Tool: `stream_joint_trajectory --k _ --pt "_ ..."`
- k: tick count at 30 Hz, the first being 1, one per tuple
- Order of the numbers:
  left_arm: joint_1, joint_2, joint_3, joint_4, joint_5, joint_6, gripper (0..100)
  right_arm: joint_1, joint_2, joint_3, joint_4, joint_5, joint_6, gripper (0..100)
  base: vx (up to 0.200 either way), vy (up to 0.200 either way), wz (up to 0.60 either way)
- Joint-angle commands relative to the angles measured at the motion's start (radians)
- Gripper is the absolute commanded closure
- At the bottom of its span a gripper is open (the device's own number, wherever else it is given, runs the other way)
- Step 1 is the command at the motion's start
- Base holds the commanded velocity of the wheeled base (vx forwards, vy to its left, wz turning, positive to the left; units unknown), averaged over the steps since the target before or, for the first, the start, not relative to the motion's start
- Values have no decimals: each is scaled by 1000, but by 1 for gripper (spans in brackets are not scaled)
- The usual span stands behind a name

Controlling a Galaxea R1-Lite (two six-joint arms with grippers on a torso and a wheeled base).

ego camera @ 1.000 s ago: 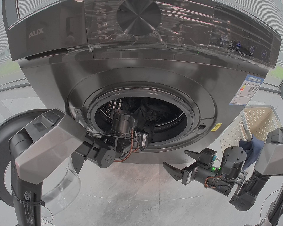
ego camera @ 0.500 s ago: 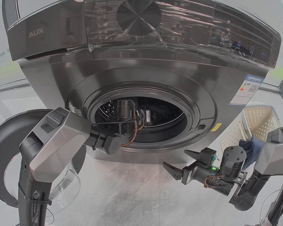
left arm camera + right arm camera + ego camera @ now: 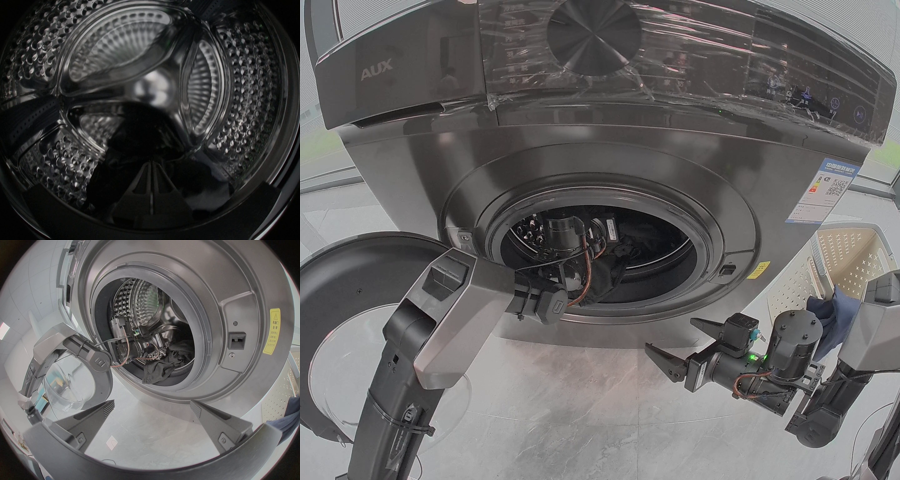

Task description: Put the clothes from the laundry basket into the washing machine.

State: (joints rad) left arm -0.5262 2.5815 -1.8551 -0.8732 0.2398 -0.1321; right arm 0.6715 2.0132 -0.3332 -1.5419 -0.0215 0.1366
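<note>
The washing machine [image 3: 600, 156] stands with its round opening facing me, and my left arm is reached into the drum. My left gripper [image 3: 151, 165] is shut on a black garment [image 3: 159, 371]. That garment trails from the fingers down over the drum's front lip [image 3: 600, 278]. Inside the drum the dark cloth [image 3: 137, 140] lies against the perforated steel wall. My right gripper [image 3: 670, 337] hovers open and empty above the floor, in front of the machine and below the opening. A blue garment [image 3: 831, 315] hangs in the cream laundry basket [image 3: 850, 250] at the right.
The washer door [image 3: 350, 281], with its glass bowl [image 3: 68, 387], is swung open to the left beside my left arm. Bare grey floor [image 3: 581, 406] stretches in front of the machine. The basket [image 3: 278, 396] stands close against the machine's right side.
My left arm has pushed deeper into the drum. The right arm has stayed still.
</note>
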Motion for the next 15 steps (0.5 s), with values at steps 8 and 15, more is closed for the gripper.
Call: stream_joint_trajectory --k 8,15 --pt "-48 -267 344 149 -10 12 0 0 1 0 0 0 0 0 0 0 0" --pt "-60 -311 476 209 -13 55 0 7 2 0 0 0 0 0 0 0 0"
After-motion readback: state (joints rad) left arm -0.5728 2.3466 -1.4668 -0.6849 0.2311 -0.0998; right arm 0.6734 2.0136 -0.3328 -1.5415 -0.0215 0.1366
